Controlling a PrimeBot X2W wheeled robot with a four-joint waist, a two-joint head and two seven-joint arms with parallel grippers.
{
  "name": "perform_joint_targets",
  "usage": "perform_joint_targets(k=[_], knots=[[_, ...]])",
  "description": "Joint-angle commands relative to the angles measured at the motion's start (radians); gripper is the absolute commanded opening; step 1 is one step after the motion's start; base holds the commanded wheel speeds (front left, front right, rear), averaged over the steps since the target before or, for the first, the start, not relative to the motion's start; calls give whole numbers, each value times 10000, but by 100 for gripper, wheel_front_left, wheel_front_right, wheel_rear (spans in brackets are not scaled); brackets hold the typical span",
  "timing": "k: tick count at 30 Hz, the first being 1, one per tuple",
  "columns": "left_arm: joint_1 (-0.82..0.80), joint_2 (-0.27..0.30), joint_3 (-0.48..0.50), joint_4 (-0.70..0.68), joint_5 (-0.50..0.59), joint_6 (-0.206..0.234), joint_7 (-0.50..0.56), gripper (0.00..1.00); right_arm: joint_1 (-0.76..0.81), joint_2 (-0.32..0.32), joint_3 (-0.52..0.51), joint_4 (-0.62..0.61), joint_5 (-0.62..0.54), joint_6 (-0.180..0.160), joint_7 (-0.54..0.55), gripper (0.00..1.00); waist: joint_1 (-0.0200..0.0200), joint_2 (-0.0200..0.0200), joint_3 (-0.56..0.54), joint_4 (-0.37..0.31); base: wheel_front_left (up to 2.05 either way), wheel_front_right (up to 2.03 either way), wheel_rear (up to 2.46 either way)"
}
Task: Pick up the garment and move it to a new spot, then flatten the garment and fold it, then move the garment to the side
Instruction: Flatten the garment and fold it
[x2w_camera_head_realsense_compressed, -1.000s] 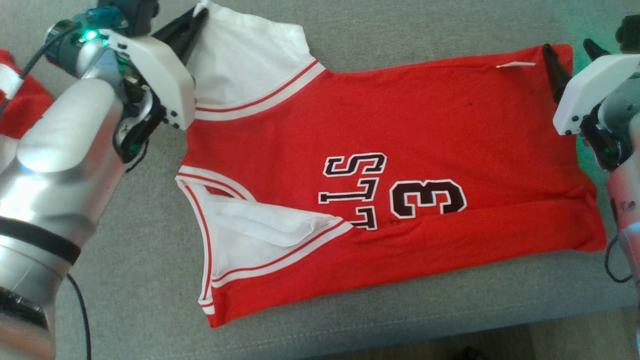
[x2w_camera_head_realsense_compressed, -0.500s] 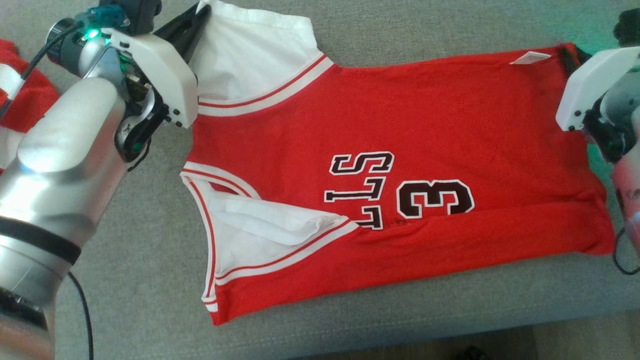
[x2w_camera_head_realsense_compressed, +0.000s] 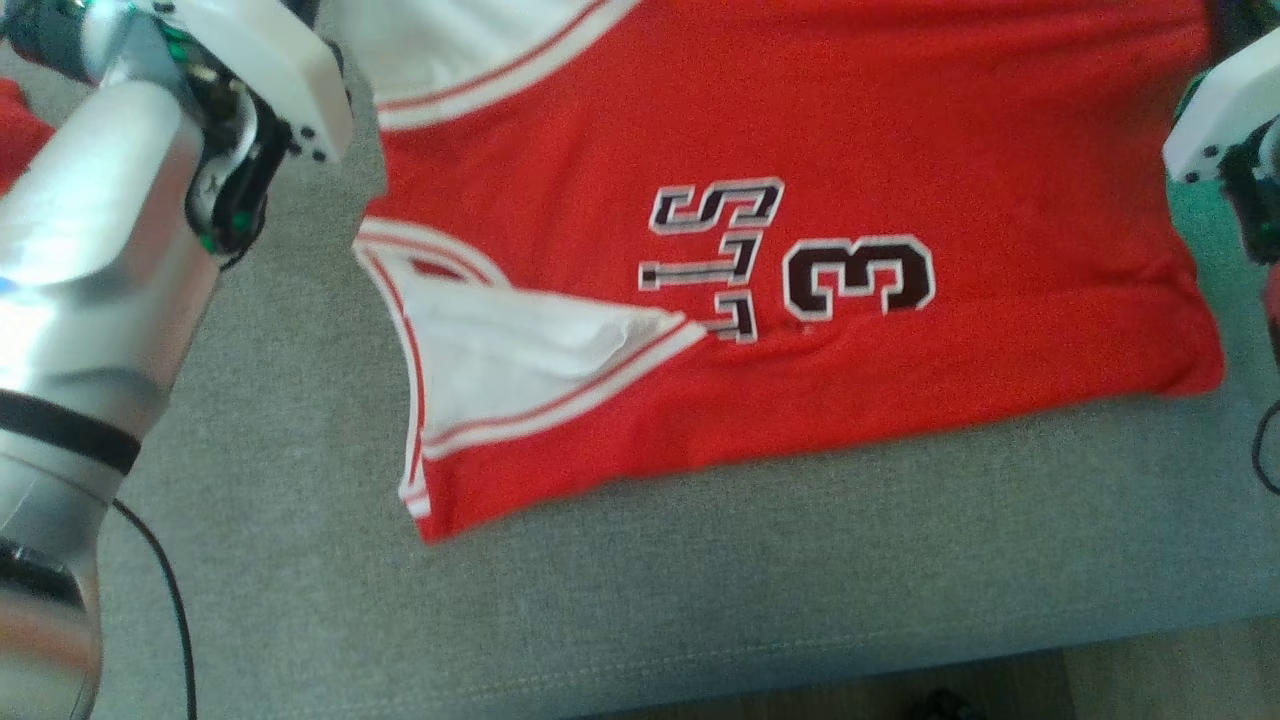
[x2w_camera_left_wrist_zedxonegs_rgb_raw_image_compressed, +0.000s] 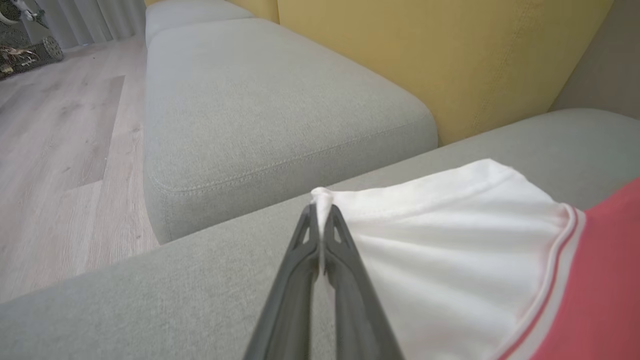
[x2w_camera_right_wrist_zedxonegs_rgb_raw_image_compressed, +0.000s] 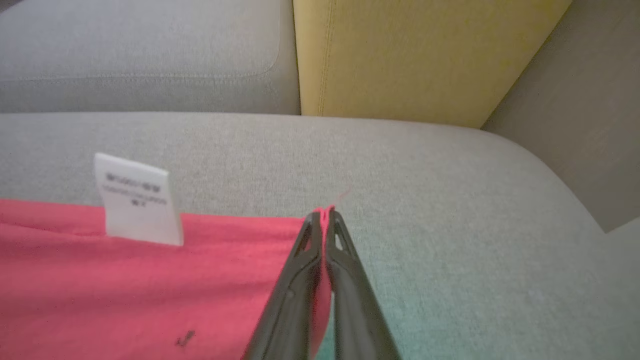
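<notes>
1. Writing first: the jersey (x2w_camera_head_realsense_compressed: 800, 120) has a big dark number 3 (x2w_camera_head_realsense_compressed: 860, 275) with letters beside it, maybe "STS", partly tucked under a fold. The white care tag (x2w_camera_right_wrist_zedxonegs_rgb_raw_image_compressed: 137, 200) on the hem has print too blurry to read.
2. Wrist views give the grips. The left gripper (x2w_camera_left_wrist_zedxonegs_rgb_raw_image_compressed: 320, 212) is clamped on the white sleeve tip and the right gripper (x2w_camera_right_wrist_zedxonegs_rgb_raw_image_compressed: 324, 217) pinches the red hem corner. The yellow backrest (x2w_camera_left_wrist_zedxonegs_rgb_raw_image_compressed: 400, 60) shows there too.
3. The jersey lies spread on the grey sofa cushion (x2w_camera_head_realsense_compressed: 700, 600).
4. A second ago the right jaws stood apart at that corner.
</notes>
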Motion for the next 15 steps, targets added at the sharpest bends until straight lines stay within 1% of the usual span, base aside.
perform_joint_targets(k=[1, 6, 8, 11, 15], knots=[[-752, 332, 519, -24, 41, 185, -296, 0, -276, -72, -151, -41, -184, -9, -426, 0, 0, 0, 4, 5, 0, 0, 0], [-1112, 114, 738, 264, 105, 369, -807, 0, -643, 128, -509, 311, -619, -9, -1444, 0, 0, 0, 53, 7, 0, 0, 0], [-1172, 48, 779, 368, 145, 365, -921, 0, -747, 199, -657, 502, -764, -9, -1703, 0, 0, 0, 88, 6, 0, 0, 0], [-1062, -81, 601, 561, 230, 43, -998, 0, -780, 340, -749, 886, -972, -9, -1993, 0, 0, 0, 84, 21, 0, 0, 0], [-842, -126, 523, 645, 243, -133, -1053, 0, -677, 393, -801, 1120, -987, -9, -2247, 0, 0, 0, -81, 68, 0, 0, 0]])
